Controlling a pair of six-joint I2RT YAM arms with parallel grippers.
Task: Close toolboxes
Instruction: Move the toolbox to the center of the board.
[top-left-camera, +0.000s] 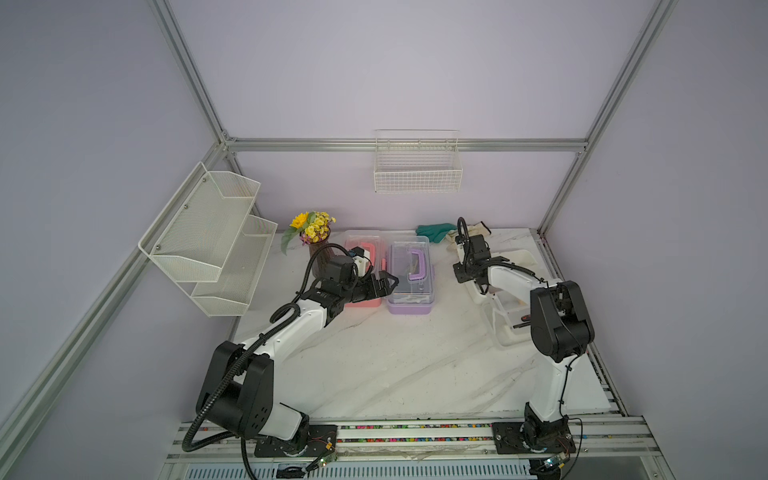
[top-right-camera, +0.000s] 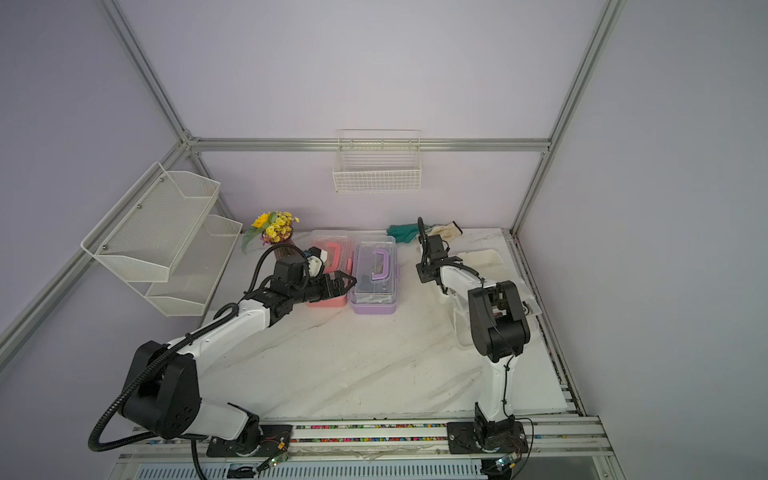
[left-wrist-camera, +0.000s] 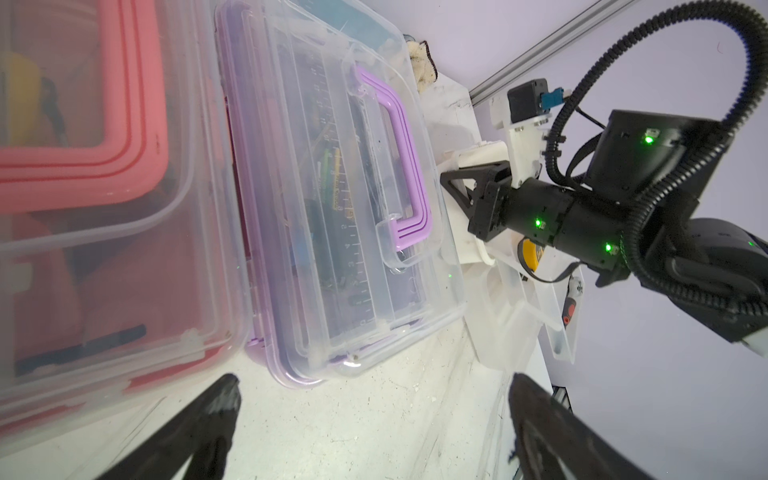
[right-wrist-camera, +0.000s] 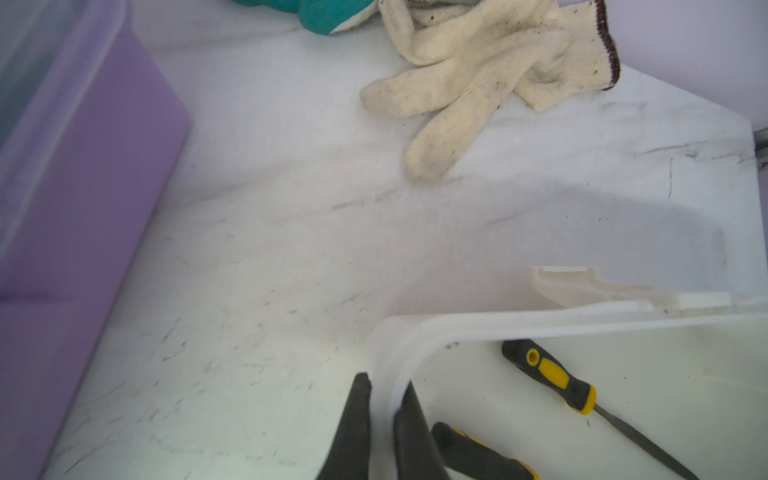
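One white toolbox lies open, right gripper pinching its edge (lid or base unclear). Swing the lid slowly; left gripper is spread.

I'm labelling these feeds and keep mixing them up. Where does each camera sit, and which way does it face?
Both top views: high in front, looking down and back over the table; left arm and right arm show whole.
Left wrist: on the left arm, facing the pink box and purple box; open left gripper shows, right arm beyond.
Right wrist: on the right arm, facing a glove at the back; right gripper closed on the white box edge.
Shared: both wrist views catch the purple box.
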